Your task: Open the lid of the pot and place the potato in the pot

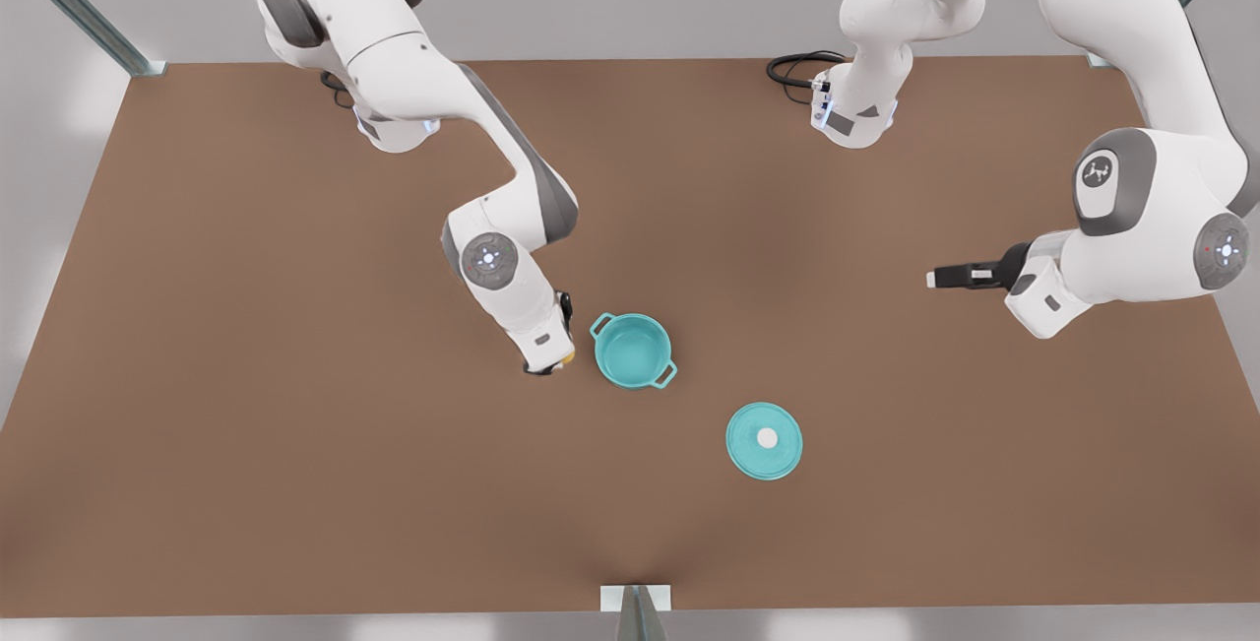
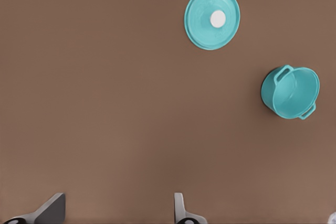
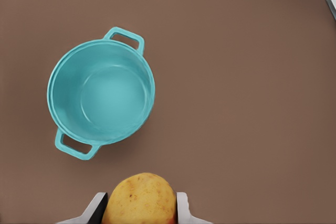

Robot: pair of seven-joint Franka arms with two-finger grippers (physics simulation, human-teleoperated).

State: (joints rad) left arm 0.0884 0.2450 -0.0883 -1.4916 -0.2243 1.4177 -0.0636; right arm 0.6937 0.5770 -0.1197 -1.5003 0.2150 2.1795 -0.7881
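The right end effector (image 3: 139, 211) grips the potato (image 3: 139, 199) between its fingers, just beside the open pot (image 1: 632, 351). The pot lid (image 1: 764, 440) lies apart on the worktop (image 1: 295, 474). The left end effector (image 2: 118, 211), fingers spread and empty, waits far off.

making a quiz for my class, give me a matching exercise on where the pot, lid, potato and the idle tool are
Things:
1. pot
2. pot lid
3. potato
4. left tool

States:
A. gripped between the right tool fingers
B. open, holding nothing, off to the front view's right
C. flat on the table, knob up
D. uncovered, nothing inside

Pairs: 1-D, 2-C, 3-A, 4-B
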